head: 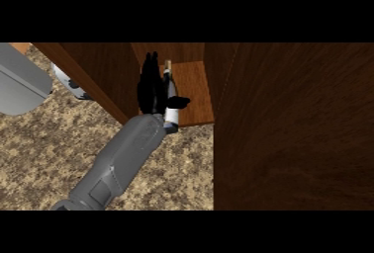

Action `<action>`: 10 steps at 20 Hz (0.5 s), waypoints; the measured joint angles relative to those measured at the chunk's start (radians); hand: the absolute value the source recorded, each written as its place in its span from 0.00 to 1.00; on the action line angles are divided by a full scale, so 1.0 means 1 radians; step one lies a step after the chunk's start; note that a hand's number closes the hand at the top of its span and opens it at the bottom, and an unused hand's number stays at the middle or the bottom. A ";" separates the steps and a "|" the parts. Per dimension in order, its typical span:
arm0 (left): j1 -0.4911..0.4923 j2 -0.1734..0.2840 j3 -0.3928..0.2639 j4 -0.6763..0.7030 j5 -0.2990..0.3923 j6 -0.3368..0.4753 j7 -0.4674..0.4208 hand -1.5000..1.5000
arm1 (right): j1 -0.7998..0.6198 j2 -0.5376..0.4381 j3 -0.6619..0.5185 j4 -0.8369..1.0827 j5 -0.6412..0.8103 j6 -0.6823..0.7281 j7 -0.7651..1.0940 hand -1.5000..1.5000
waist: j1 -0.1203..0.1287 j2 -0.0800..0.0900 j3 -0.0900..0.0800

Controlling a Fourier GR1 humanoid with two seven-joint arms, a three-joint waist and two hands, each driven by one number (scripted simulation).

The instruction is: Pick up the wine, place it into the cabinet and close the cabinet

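A grey forearm rises from the lower left of the frame to a black hand (152, 89) at upper centre, reaching into an open wooden cabinet (292, 138). Its fingers are straight and its thumb lies across the wine bottle (172, 111), a pale slim bottle resting on the cabinet shelf (196, 94). Speckled floor (58, 148) fills the lower left, and a grey rounded object (22, 79) sits at upper left.

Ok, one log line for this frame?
left hand: open, releasing wine bottle at cabinet shelf | cabinet: open | right hand: not in view
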State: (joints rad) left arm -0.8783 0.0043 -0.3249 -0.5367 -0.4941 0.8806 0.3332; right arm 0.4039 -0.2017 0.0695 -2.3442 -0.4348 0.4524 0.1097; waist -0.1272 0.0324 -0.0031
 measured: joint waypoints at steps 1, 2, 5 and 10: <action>-0.007 -0.001 0.012 0.005 0.020 0.003 -0.028 0.00 | 0.003 0.000 0.006 -0.001 -0.001 0.002 -0.001 0.00 | -0.001 0.001 -0.001; -0.015 -0.002 0.021 0.006 0.044 0.001 -0.055 0.00 | 0.004 0.000 0.006 -0.001 -0.002 0.003 -0.003 0.00 | 0.001 0.001 -0.001; -0.040 -0.003 0.047 0.007 0.117 -0.005 -0.129 0.00 | 0.006 0.004 0.016 -0.002 -0.004 0.001 -0.004 0.00 | 0.006 -0.001 -0.001; -0.037 -0.004 0.063 -0.013 0.237 0.019 -0.268 0.00 | 0.003 -0.004 0.013 -0.009 -0.010 -0.015 0.009 0.00 | 0.018 -0.006 -0.001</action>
State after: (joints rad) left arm -0.9152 0.0006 -0.2618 -0.5497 -0.2570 0.8997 0.0652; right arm 0.4068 -0.2061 0.0828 -2.3530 -0.4447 0.4376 0.1182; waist -0.1091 0.0264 -0.0041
